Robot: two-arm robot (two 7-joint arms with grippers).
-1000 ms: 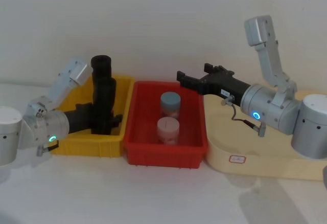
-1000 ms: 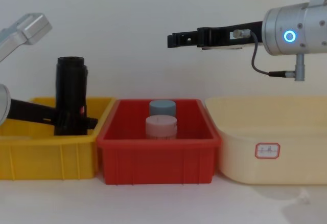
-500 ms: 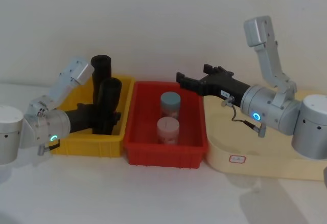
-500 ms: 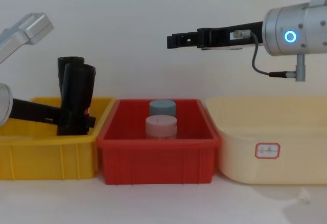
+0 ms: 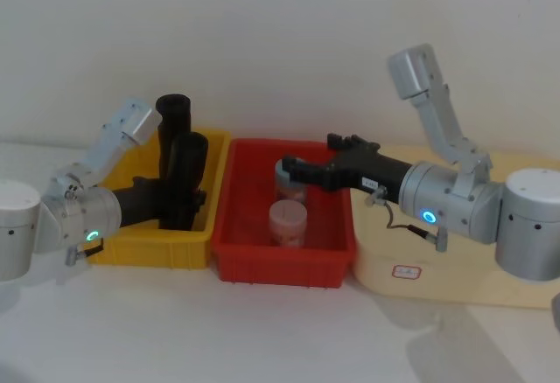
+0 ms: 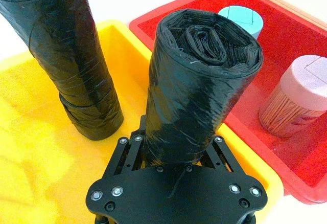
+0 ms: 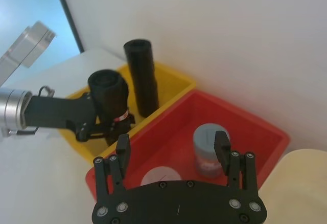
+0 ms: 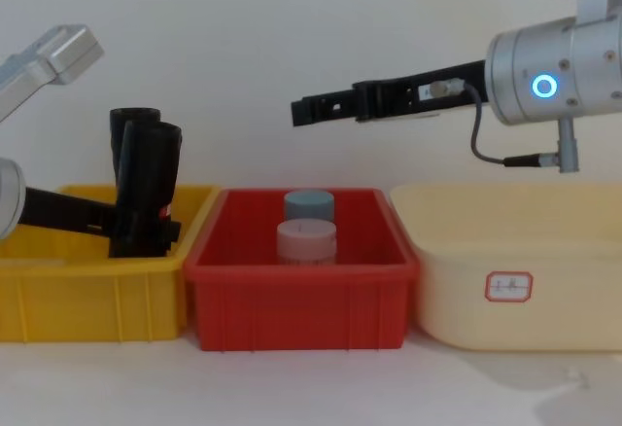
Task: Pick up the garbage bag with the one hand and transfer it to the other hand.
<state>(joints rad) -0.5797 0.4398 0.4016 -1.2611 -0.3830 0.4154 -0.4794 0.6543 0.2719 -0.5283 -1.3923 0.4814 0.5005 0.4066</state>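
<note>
The left gripper (image 6: 176, 150) was clamped low on the garbage bag (image 6: 199, 81), which leaned inside the yellow bin (image 5: 149, 250) near the second roll (image 5: 172, 114). The right gripper (image 5: 289, 171) hung open and empty above the red bin (image 5: 280, 265). Risk: the low grip could let the slick roll pivot, slip, or strike its neighbour.
</note>
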